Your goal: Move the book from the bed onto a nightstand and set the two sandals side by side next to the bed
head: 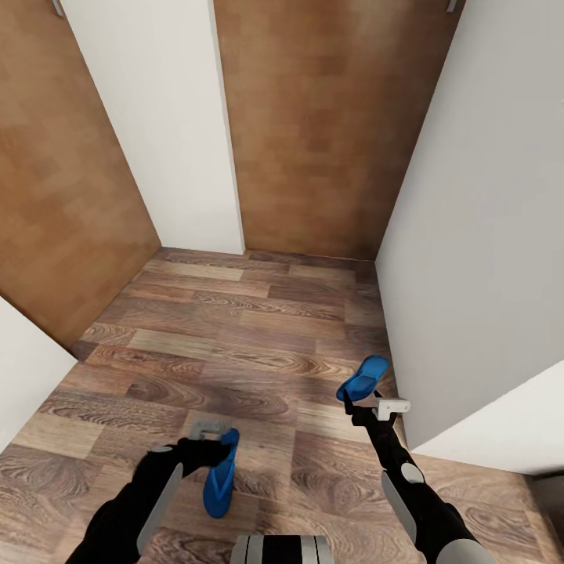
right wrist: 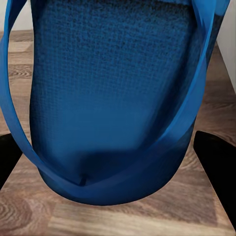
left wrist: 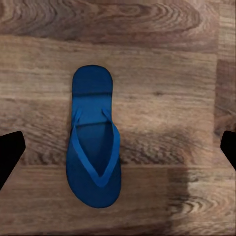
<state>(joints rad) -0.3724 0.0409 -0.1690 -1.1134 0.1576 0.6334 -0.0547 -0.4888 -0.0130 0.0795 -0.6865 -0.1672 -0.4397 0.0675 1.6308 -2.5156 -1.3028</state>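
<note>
1. One blue sandal [head: 220, 473] lies flat on the wood-plank floor [head: 235, 345], at about 7 o'clock in the head view. In the left wrist view this sandal [left wrist: 93, 142] shows strap side up, alone on the planks.
2. The left gripper [head: 208, 443] hovers just above that sandal's far end. Its two dark fingertips [left wrist: 10, 152] stand wide apart at the two edges of the wrist view, well clear of the sandal, holding nothing.
3. The second blue sandal [head: 363, 377] sits at about 4 o'clock in the head view, tilted and lifted at the tip of the right arm.
4. The right gripper [head: 351, 401] meets this sandal at its near end. In the right wrist view the sandal [right wrist: 113, 98] looms very close, sole and strap between the dark fingers [right wrist: 216, 162]. The fingers appear to grip it, though the contact itself is hidden.
5. A white wall [head: 478, 204] runs just beside the second sandal, at 3 o'clock.
6. A brown wooden door [head: 321, 125] stands at 12 o'clock, at the far end of the floor.
7. Another wooden door [head: 55, 172] stands at 10 o'clock, with a white wall strip [head: 164, 117] between the two doors.
</note>
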